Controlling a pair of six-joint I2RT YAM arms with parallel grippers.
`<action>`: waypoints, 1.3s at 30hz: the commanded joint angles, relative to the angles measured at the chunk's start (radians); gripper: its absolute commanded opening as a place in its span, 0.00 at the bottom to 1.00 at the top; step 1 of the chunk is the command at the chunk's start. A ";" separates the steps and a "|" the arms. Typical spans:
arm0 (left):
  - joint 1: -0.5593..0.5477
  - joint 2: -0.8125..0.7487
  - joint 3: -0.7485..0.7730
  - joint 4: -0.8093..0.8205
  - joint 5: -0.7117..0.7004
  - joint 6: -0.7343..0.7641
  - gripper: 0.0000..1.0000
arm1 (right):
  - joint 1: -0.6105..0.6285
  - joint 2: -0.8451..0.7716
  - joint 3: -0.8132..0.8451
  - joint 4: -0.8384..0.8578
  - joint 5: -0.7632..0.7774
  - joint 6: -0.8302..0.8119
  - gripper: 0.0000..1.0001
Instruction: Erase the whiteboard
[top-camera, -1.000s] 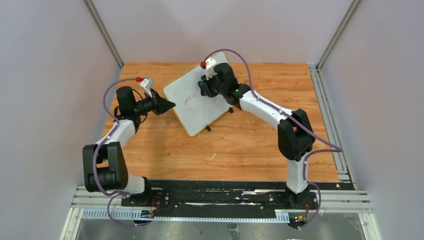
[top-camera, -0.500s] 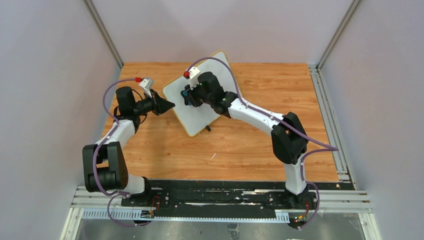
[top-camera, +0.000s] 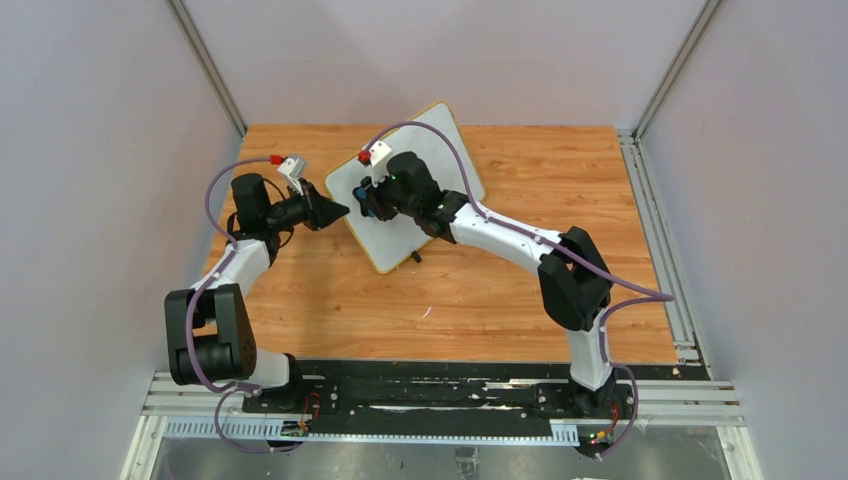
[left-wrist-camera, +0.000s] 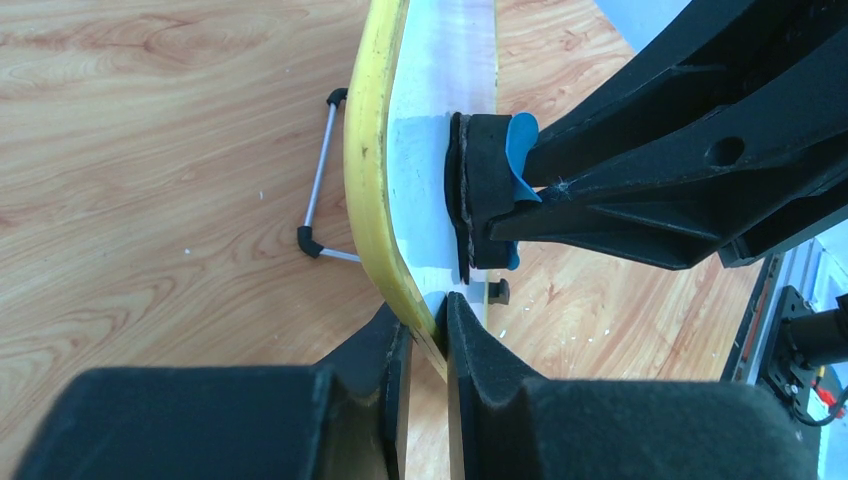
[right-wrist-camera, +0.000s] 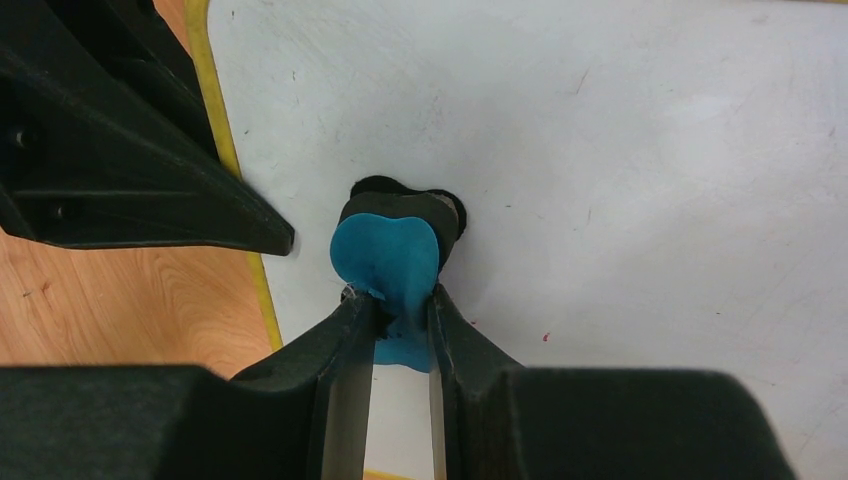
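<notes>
The whiteboard, white with a thin yellow rim, lies tilted at the table's back centre. My left gripper is shut on its left edge; in the left wrist view the yellow rim sits pinched between my fingers. My right gripper is shut on the blue-and-black eraser and presses it against the board's face near the left rim. The eraser also shows in the left wrist view. No red writing shows, only tiny red specks.
A black clip foot with wire stand props the board's underside. The wooden table ends at a metal rail on the right. Grey walls enclose the sides and back.
My right gripper has swept the eraser leftward across the board, from near its middle to beside the left rim. The red writing seen a second ago is no longer visible. The left arm has stayed put.
</notes>
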 joint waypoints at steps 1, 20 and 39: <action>-0.016 -0.019 0.008 -0.005 0.023 0.094 0.00 | 0.015 0.005 -0.036 -0.017 0.007 -0.025 0.01; -0.016 -0.028 0.007 -0.005 0.029 0.094 0.00 | -0.226 -0.048 -0.067 -0.060 0.043 -0.069 0.01; -0.017 -0.027 0.006 -0.005 0.026 0.094 0.00 | -0.001 -0.019 -0.064 -0.012 -0.030 0.020 0.01</action>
